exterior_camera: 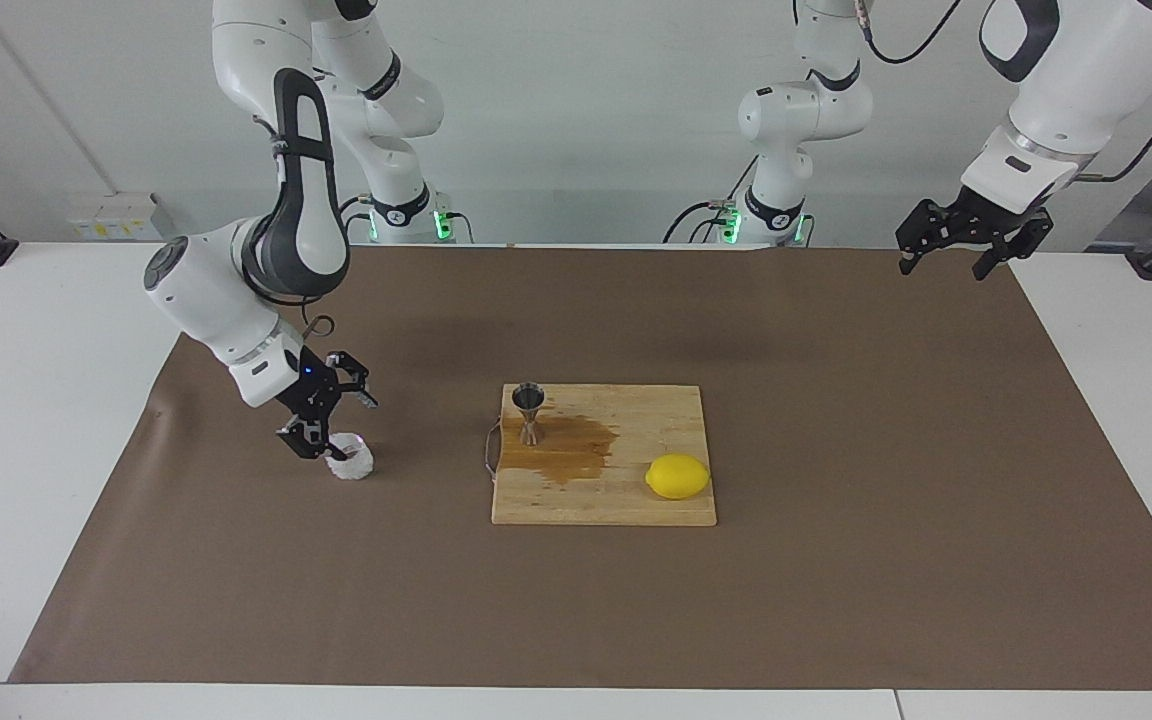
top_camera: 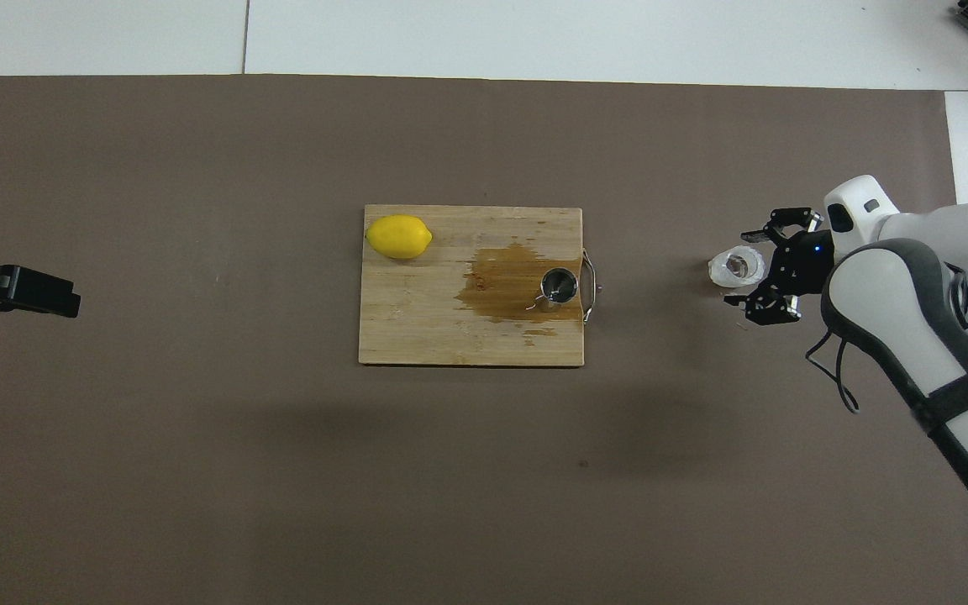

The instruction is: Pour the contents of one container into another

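The whitish crinkled cup (exterior_camera: pixel 351 463) stands upright on the brown mat toward the right arm's end of the table; it also shows in the overhead view (top_camera: pixel 736 267). My right gripper (exterior_camera: pixel 344 428) is open and low beside the cup, its fingers spread to either side of it (top_camera: pixel 754 269); I cannot tell whether they touch it. The steel jigger (exterior_camera: pixel 529 410) stands upright on the wooden board's side nearest the cup (top_camera: pixel 558 287). My left gripper (exterior_camera: pixel 948 255) is open and empty, waiting raised over the mat's edge at the left arm's end (top_camera: pixel 30 291).
The wooden cutting board (exterior_camera: pixel 636 505) lies mid-table with a brown wet stain (exterior_camera: pixel 566 450) beside the jigger and a yellow lemon (exterior_camera: pixel 678 476) at its corner farther from the robots. The board has a wire handle (top_camera: pixel 590 286) on the cup's side.
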